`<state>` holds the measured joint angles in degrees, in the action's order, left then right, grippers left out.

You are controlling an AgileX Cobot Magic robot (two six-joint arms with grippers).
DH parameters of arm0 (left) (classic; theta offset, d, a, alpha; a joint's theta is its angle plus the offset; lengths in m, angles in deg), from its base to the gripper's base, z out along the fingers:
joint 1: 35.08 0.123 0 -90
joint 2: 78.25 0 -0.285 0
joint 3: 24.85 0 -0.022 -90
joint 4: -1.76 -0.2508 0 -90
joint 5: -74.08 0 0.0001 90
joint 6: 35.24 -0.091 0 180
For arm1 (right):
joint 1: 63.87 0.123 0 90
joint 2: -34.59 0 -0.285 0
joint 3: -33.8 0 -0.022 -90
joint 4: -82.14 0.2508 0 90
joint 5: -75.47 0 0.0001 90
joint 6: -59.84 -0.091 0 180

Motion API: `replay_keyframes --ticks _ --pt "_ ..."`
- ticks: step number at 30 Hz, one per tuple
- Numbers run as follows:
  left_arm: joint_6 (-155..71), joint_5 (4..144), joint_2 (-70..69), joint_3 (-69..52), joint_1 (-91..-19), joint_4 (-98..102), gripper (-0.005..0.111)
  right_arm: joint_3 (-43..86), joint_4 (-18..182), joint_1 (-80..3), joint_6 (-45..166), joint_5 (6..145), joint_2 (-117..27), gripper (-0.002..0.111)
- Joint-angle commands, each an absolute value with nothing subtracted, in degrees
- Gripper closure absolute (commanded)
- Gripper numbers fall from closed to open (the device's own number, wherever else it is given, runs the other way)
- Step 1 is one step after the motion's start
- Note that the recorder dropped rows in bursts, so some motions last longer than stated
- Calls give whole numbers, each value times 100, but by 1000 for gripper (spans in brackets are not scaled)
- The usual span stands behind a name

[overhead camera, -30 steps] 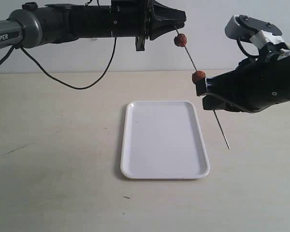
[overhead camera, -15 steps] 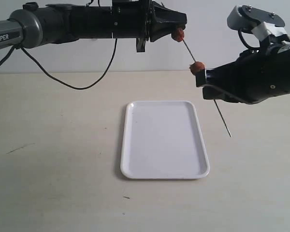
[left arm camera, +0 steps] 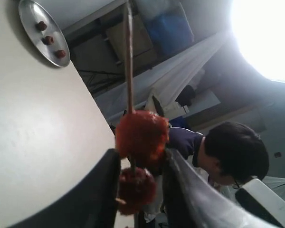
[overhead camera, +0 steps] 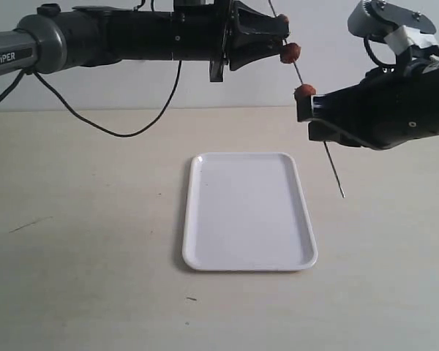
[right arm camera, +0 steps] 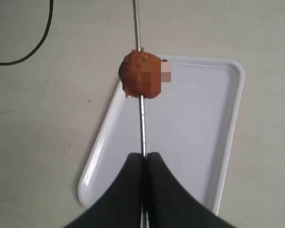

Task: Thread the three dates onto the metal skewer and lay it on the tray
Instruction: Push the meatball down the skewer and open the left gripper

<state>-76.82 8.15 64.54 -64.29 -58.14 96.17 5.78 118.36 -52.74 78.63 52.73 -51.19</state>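
The metal skewer (overhead camera: 329,162) hangs slanted in the air above the right edge of the white tray (overhead camera: 249,212). My right gripper (overhead camera: 312,121) is shut on its shaft, the jaws pressed together on the rod (right arm camera: 143,156). One date (overhead camera: 304,92) sits on the skewer just above those jaws, and it also shows in the right wrist view (right arm camera: 141,80). My left gripper (overhead camera: 282,40) is part open around a second date (overhead camera: 290,52) higher up the rod. In the left wrist view that date (left arm camera: 141,137) sits at the fingertips, with another date (left arm camera: 135,190) between the fingers.
A round silver dish (left arm camera: 26,21) holding three more dates lies far off on the table. A black cable (overhead camera: 117,131) trails across the table's back left. A person sits beyond the table edge in the left wrist view.
My left gripper has opened partway around its date, and the gap to the lower date has narrowed. My right gripper has risen, lifting the skewer's lower tip higher off the table.
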Motion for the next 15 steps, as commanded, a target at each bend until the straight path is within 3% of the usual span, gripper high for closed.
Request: replay_keyframes --ticks 1,15 --pt "-7676 622 6417 -6427 -5814 9685 75 633 11917 -5328 7769 5538 -5114 108" --pt "-7764 604 6417 -6427 -5708 9756 75 633 11883 -5328 7773 5280 -5114 108"
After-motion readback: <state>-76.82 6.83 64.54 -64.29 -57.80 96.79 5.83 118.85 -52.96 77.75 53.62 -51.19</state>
